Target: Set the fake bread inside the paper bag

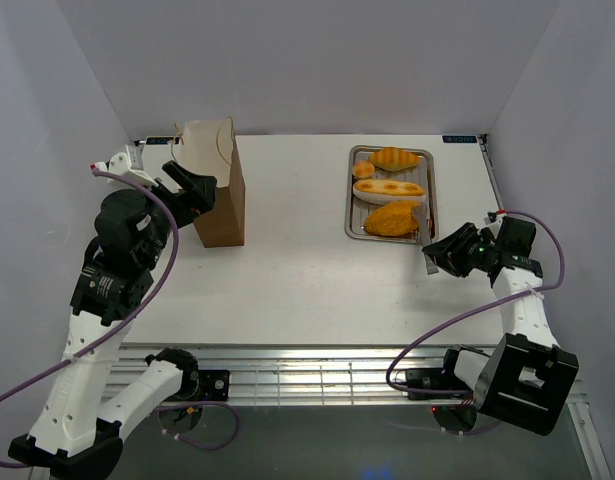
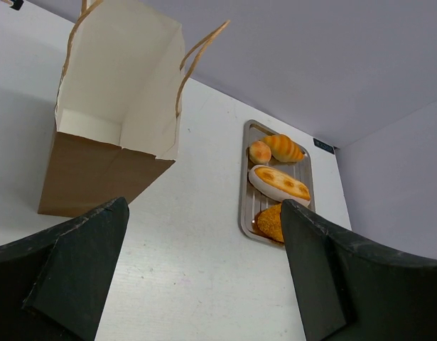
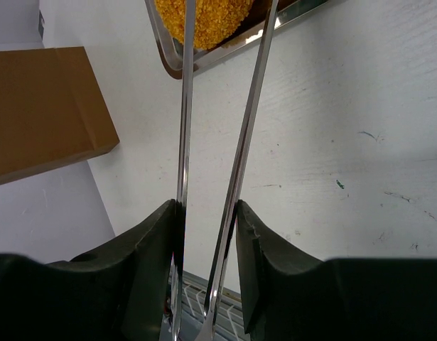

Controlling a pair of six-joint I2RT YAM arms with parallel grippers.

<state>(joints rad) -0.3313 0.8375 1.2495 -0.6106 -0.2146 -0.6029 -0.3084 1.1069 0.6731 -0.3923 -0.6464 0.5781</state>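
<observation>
Fake bread (image 1: 389, 187): four loaves, all on steel tray (image 1: 349, 215), back right of table (image 1: 297, 280).
Paper bag (image 1: 222, 195): upright, mouth open, well apart at left.
Right gripper (image 3: 207, 213): clamped on silver tongs (image 3: 184, 106), arms crossing the tray rim to the crumb-coated loaf (image 3: 204, 21).
Left gripper (image 2: 204, 206): spread wide, just beside the bag.

The tongs (image 3: 241, 163) and tray (image 2: 244, 192) are polished metal. The bag (image 1: 224, 205) is matt brown paper; the loaf (image 3: 204, 18) looks rough.
</observation>
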